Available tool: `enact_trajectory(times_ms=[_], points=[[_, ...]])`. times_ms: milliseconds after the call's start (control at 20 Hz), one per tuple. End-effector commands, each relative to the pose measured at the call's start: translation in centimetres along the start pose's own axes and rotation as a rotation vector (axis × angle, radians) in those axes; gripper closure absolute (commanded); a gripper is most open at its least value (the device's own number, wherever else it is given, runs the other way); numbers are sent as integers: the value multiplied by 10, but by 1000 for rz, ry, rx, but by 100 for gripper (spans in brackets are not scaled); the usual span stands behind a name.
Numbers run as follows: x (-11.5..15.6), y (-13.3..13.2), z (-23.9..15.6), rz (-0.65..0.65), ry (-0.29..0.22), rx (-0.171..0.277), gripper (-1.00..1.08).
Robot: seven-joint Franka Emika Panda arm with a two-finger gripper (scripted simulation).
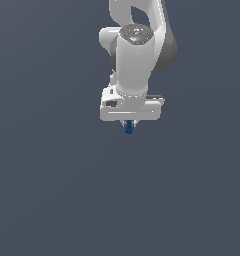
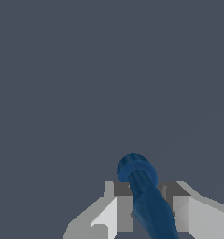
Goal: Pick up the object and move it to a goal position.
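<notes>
Dark-blue object (image 1: 128,129) clamped in my pincer (image 1: 129,124) | fingers (image 2: 181,205) pressed against both its sides | rounded end pokes out past the fingertips

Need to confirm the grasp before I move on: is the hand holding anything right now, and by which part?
Yes. The hand is shut on the dark-blue object, gripping its shaft between the fingers; the rounded head sticks out past the fingertips.
</notes>
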State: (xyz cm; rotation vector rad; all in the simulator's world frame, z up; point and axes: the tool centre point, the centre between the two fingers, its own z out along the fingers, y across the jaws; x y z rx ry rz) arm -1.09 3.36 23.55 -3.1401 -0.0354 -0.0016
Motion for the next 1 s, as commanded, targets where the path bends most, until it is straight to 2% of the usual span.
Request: enact_trajectory(times_ms=[0, 450, 950], points=[[9, 8, -22, 0, -1, 0, 108], [31, 25, -72, 0, -1, -1, 108], [40, 30, -87, 0, -1, -1, 108]])
